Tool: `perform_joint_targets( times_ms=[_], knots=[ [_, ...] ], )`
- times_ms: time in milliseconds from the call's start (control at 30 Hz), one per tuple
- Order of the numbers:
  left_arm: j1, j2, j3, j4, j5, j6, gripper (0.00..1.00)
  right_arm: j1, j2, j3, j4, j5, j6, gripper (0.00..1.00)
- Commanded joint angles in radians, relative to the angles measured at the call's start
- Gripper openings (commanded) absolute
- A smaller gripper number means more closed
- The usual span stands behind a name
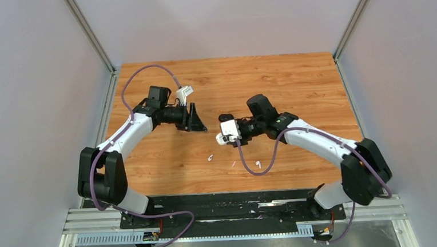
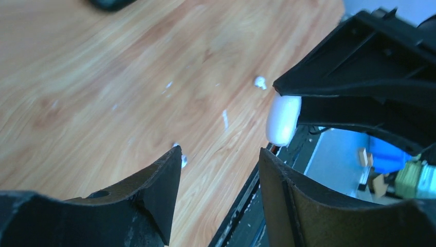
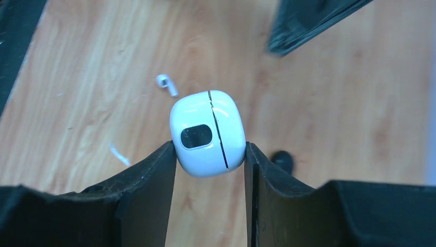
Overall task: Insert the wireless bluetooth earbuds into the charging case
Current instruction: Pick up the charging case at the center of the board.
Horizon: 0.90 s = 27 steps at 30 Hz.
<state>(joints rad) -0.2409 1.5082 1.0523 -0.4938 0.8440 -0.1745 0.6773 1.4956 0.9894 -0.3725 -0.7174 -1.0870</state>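
Right gripper (image 3: pixel 209 146) half-closed, pinching the case (image 3: pixel 205 128) by its rounded sides; lid seam looks shut. Left gripper (image 2: pixel 220 152) part open, empty. One earbud (image 1: pixel 211 157) lies on the table (image 1: pixel 294 84) at 7 o'clock of the case, the other earbud (image 1: pixel 258 165) at 4 o'clock.

Risks: glossy case twisting out of the pinch; tiny earbud skidding from the fingertips; shut lid blocking insertion.

Upper bench (image 1: pixel 247 76) is open; at centre the left hand (image 1: pixel 197 123) and the right hand (image 1: pixel 224 137), clamping the charging case (image 3: pixel 208 128), nearly meet.
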Motion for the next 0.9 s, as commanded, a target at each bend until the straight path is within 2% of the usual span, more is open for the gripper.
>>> perform_joint_targets(
  times_ms=[0, 100, 200, 267, 533, 767, 867],
  knots=[
    [-0.064, -0.066, -0.003, 0.279, 0.153, -0.048, 0.65, 0.005, -0.147, -0.054, 0.245, 0.127, 0.133, 0.00],
    [-0.079, -0.063, -0.012, 0.446, 0.187, -0.171, 0.67, 0.007, -0.170, -0.045, 0.338, 0.245, 0.216, 0.00],
    [-0.087, -0.071, -0.037, 0.648, 0.219, -0.249, 0.69, 0.016, -0.155, -0.002, 0.351, 0.339, 0.275, 0.00],
    [-0.092, -0.068, -0.040, 0.726, 0.232, -0.279, 0.69, 0.023, -0.148, 0.023, 0.352, 0.395, 0.309, 0.00],
    [-0.105, 0.009, 0.009, 0.835, 0.246, -0.365, 0.66, 0.060, -0.175, 0.039, 0.446, 0.471, 0.369, 0.00],
    [-0.105, 0.034, 0.008, 0.847, 0.213, -0.389, 0.68, 0.068, -0.189, 0.038, 0.477, 0.482, 0.384, 0.00],
    [-0.106, 0.041, 0.000, 0.903, 0.231, -0.422, 0.64, 0.071, -0.191, 0.034, 0.477, 0.485, 0.383, 0.00]
  ],
)
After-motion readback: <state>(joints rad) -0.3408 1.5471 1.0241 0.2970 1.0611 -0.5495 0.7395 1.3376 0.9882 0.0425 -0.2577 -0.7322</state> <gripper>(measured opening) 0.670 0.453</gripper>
